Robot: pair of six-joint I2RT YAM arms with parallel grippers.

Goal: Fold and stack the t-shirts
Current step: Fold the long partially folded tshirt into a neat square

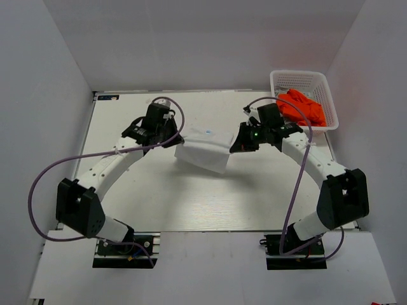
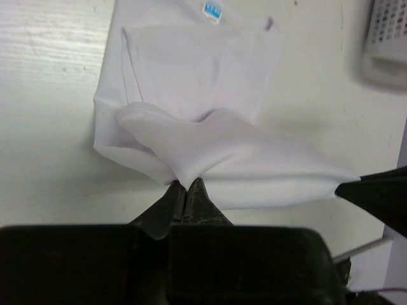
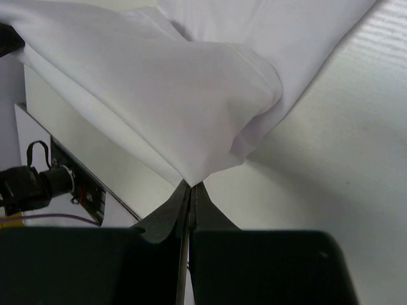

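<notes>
The white t-shirt (image 1: 202,155) hangs stretched between my two grippers above the table's middle, its far part lying on the table with a small blue neck label (image 2: 212,11). My left gripper (image 1: 173,141) is shut on the shirt's left corner, seen pinched in the left wrist view (image 2: 186,184). My right gripper (image 1: 236,145) is shut on the right corner, seen in the right wrist view (image 3: 193,184). The lifted cloth (image 3: 159,95) sags in folds between them. The orange t-shirt (image 1: 301,107) lies bunched in the basket at the back right.
The white lattice basket (image 1: 283,78) stands at the table's back right corner, just behind my right arm; its blurred edge shows in the left wrist view (image 2: 388,38). White walls close in the table (image 1: 159,190) on the left, back and right.
</notes>
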